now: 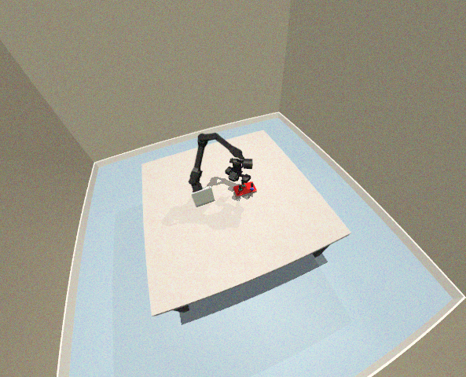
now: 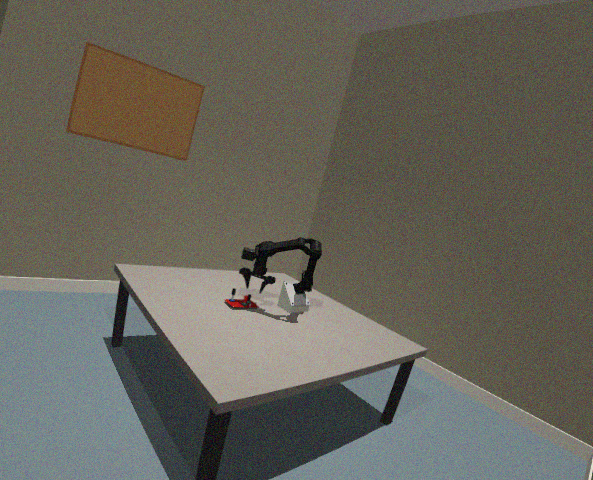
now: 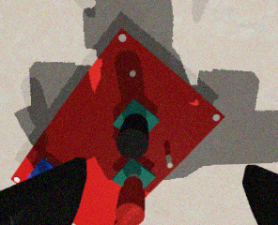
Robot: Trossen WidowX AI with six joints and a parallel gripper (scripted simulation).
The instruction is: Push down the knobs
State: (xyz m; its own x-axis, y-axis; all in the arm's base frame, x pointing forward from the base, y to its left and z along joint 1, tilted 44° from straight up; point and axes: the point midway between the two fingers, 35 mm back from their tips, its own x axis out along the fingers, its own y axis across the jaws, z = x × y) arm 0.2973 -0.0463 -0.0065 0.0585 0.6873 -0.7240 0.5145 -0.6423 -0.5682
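The red circuit board (image 1: 247,192) (image 2: 240,306) (image 3: 177,112) stands on the table. In the wrist view a black knob (image 3: 132,141) is over one green potentiometer (image 3: 148,118), and a red knob (image 3: 130,208) rises from another green potentiometer (image 3: 146,178). I cannot tell how far down the red one sits. A blue potentiometer (image 3: 41,169) (image 1: 251,188) is partly behind a finger; in the exterior view the black knob (image 2: 233,291) stands high above its green body with a visible gap. My gripper (image 2: 254,289) (image 3: 165,172) is open and empty, above the board, its fingers wide apart around the red knob's end.
A pale wedge-shaped block (image 1: 203,196) (image 2: 287,298) is beside the arm's base (image 1: 195,187). The table edge (image 2: 317,384) is far from the board. Arm shadows fall over the board and the table around it.
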